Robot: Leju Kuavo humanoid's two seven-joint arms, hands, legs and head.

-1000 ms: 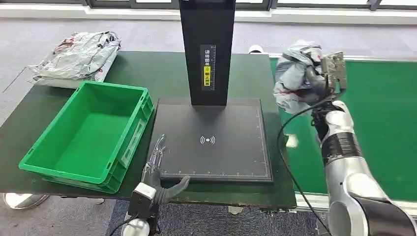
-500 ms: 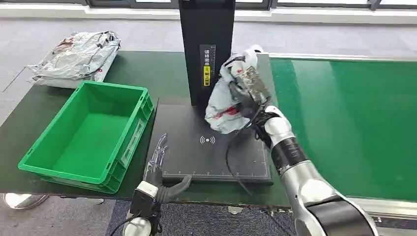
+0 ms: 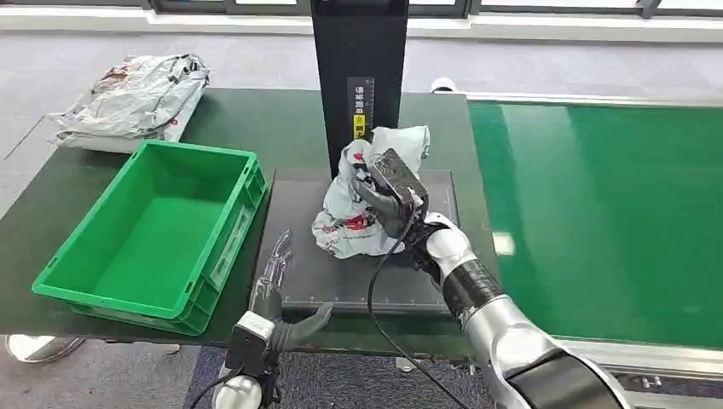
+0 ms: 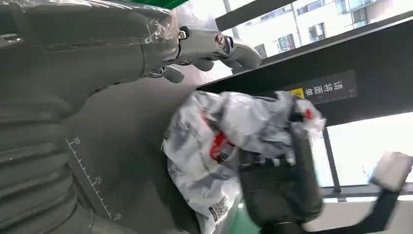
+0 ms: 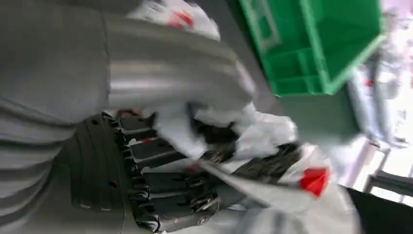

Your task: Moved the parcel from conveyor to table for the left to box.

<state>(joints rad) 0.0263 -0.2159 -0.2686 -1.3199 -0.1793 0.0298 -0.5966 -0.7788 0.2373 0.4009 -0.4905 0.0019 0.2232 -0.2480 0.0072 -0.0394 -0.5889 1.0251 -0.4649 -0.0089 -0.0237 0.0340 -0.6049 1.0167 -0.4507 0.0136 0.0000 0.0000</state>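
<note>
On the dark bench (image 3: 256, 119), the right robot hand (image 3: 388, 200) is gripping the crinkly parcel (image 3: 349, 217) over the black pad (image 3: 341, 273). Its left robot hand (image 3: 273, 298) is resting open, holding nothing.

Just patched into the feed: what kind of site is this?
Likely a parcel sorting station: a green conveyor belt, a scanner pad under a black post, a green crate, and bagged parcels piled behind.
</note>
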